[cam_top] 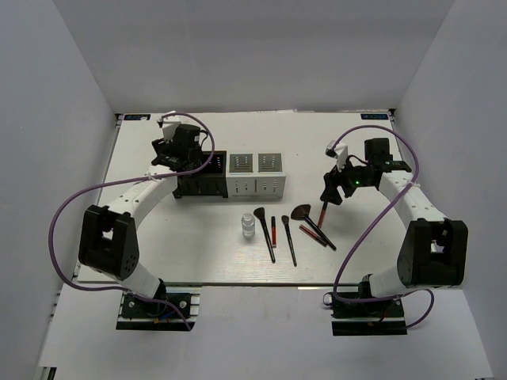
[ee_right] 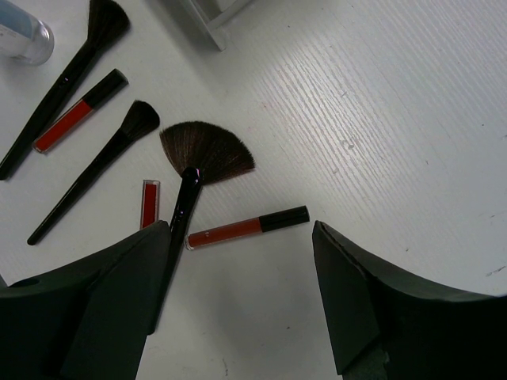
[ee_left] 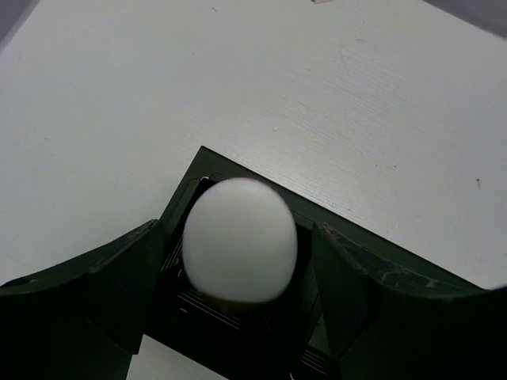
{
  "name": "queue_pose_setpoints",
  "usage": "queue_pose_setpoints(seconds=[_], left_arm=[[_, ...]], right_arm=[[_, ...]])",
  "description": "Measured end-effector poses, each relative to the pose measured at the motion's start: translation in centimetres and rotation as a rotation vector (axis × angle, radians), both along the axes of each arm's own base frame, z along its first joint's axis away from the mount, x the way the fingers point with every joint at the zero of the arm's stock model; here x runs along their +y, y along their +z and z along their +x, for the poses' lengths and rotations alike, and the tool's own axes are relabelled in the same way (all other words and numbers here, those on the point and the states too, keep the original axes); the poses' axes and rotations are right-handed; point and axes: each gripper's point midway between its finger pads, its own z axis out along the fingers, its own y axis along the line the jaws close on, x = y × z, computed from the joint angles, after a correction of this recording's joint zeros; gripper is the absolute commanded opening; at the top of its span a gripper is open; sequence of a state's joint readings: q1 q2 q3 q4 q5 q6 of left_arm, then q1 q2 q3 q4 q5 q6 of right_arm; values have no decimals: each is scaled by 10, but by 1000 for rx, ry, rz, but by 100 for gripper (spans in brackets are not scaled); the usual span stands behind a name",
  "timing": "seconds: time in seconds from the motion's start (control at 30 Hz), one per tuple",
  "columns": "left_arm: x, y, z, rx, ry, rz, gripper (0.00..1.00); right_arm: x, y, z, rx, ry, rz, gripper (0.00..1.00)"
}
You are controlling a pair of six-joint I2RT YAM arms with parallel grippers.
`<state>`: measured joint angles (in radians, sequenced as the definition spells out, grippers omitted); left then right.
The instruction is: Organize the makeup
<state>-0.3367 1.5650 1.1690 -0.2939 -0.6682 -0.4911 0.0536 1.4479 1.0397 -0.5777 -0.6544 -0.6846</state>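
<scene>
On the white desk (cam_top: 158, 253) the left arm reaches to the black slotted box (cam_top: 198, 180) at the back left, which stands against a pair of white slotted boxes (cam_top: 255, 176). In the left wrist view the left claw (ee_left: 238, 233) hangs over that black box with its jaws apart. The white oval (ee_left: 240, 253) stands between them, its rounded end toward the camera, and a narrow gap shows on each side, so neither finger presses on it. It rests on top of the box, though how deep it sits cannot be told. The other makeup lies loose in front of the boxes, near the middle of the desk. The small clear bottle (ee_right: 24, 36) is furthest left, then a long black brush (ee_right: 59, 87), a red stick with a black cap (ee_right: 79, 111) and a shorter black brush (ee_right: 87, 178). To their right a fan brush (ee_right: 207, 150) lies with its bristles spread toward the boxes. A short red stick (ee_right: 149, 204) lies just beside its handle, and a red tube with a black cap (ee_right: 245, 227) lies crosswise on the other side. The right claw (ee_right: 239, 237) hovers above that red tube with its jaws wide apart and nothing between them.
</scene>
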Motion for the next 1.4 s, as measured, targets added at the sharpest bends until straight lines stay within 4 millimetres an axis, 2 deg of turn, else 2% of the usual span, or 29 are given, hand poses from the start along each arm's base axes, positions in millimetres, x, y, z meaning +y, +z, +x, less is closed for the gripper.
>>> queue_pose_setpoints(seconds=[0.2, 0.4, 0.5, 0.53, 0.63, 0.7, 0.77, 0.8, 0.83, 0.93, 1.0, 1.07, 1.2, 1.4], left_arm=[[0, 13, 0, -29, -4, -10, 92], [-1, 22, -4, -39, -9, -14, 90], [-6, 46, -12, -79, -40, -46, 79], [-9, 59, -15, -106, -64, -71, 68], [-22, 110, -36, -219, -166, -166, 47], [-30, 136, -55, -289, -240, -232, 39], [-38, 146, -81, -326, -332, -286, 40], [-42, 142, -93, -328, -370, -311, 44], [-45, 133, -105, -316, -400, -332, 55], [-52, 83, -139, -226, -452, -403, 74], [-54, 46, -159, -140, -455, -446, 80], [-53, 22, -176, -70, -440, -475, 84], [-52, 20, -188, -51, -432, -509, 86], [-49, 20, -198, -41, -411, -536, 86]], right_arm=[[0, 0, 0, -2, 3, -1, 79], [2, 3, -2, -8, 12, 8, 79], [8, 13, -7, -37, 67, 35, 73], [12, 17, -9, -53, 101, 44, 68], [27, 34, -16, -124, 242, 81, 61], [42, 41, -27, -161, 348, 110, 64], [60, 42, -44, -171, 450, 130, 70], [69, 42, -52, -175, 497, 139, 75], [78, 41, -59, -174, 535, 147, 76], [105, 32, -85, -146, 636, 159, 84], [119, 24, -96, -138, 677, 155, 89], [133, 16, -103, -136, 695, 137, 89], [158, 9, -104, -139, 699, 116, 89], [188, -16, -97, -111, 664, 70, 89]])
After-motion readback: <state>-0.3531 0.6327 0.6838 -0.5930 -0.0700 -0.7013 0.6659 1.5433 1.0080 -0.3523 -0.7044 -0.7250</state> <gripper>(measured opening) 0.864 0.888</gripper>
